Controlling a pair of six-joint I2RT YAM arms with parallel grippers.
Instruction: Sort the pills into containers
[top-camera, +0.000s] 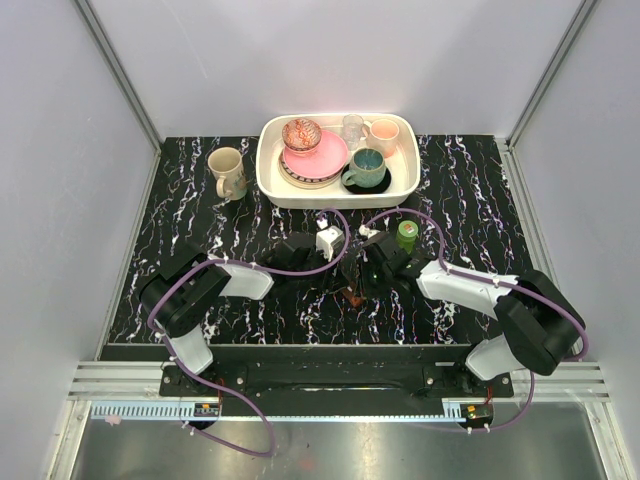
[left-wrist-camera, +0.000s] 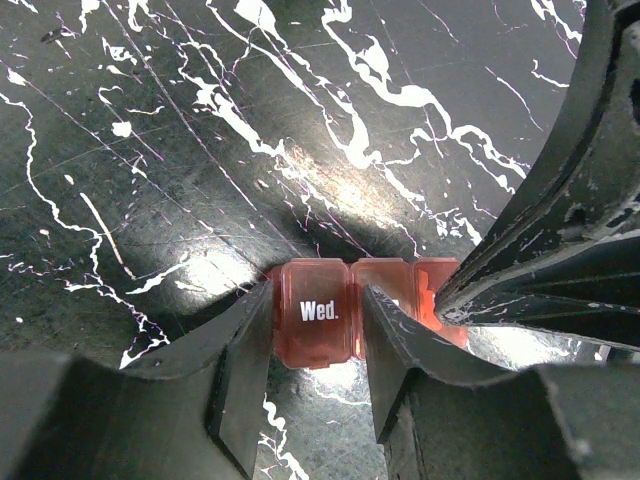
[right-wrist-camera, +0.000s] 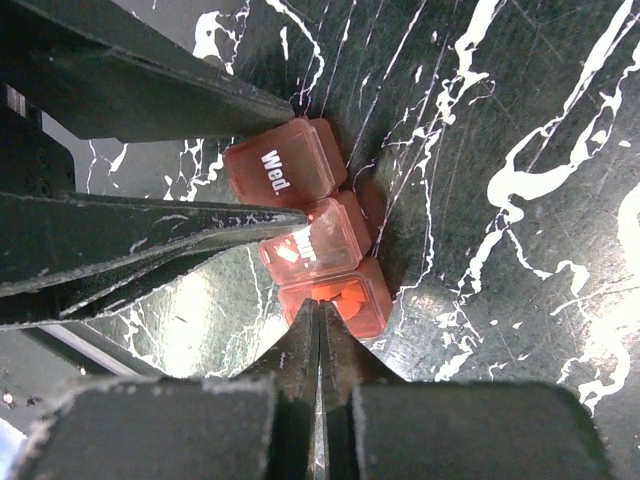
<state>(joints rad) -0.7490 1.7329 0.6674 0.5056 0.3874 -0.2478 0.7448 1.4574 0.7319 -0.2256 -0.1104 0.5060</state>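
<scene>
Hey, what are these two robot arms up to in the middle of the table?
Both arms lean over a small reddish-brown pill case lying on the black marbled table. The left gripper is clamped on its compartment marked Wed., one finger on either side. The right gripper is shut, its tips pressed at the end compartment, where orange pieces show inside. A green bottle stands just beyond them; the tray of crockery is untouched.
</scene>
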